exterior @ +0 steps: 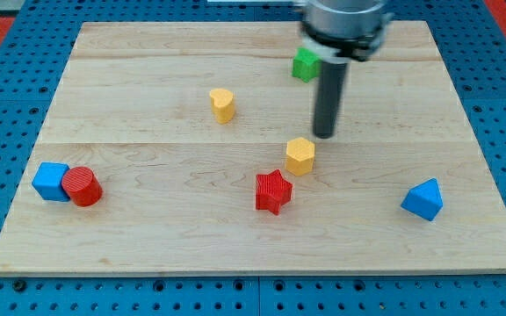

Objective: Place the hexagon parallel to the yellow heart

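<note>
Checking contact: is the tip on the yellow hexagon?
Off. My tip sits just up-right of the yellow hexagon, bare wood showing between them.

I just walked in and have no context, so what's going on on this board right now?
A robot arm with a dark rod is pushing blocks around a wooden board. My tip sits just above and right of the yellow hexagon, close to it; they are not touching. The yellow heart lies further toward the view's left and top. A red star is just below the hexagon. The other blocks lie apart from the action.
</note>
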Controlling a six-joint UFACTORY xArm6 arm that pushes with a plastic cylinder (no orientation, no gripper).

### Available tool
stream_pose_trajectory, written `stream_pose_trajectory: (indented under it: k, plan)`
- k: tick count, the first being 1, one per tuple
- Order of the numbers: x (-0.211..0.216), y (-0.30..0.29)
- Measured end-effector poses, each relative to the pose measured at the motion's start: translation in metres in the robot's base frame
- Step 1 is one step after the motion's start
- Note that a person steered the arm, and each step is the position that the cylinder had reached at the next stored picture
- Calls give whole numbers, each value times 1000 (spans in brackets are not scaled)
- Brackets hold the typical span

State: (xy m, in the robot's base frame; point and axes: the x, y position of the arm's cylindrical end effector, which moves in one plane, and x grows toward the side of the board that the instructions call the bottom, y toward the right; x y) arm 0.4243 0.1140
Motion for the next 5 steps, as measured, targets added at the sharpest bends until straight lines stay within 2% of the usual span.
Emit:
stream_pose_trajectory:
  k: [1, 2, 3, 4, 5]
  plan:
    - [14, 22]
    - [45, -29]
    - [43, -143]
    - [44, -190]
    - [53, -160]
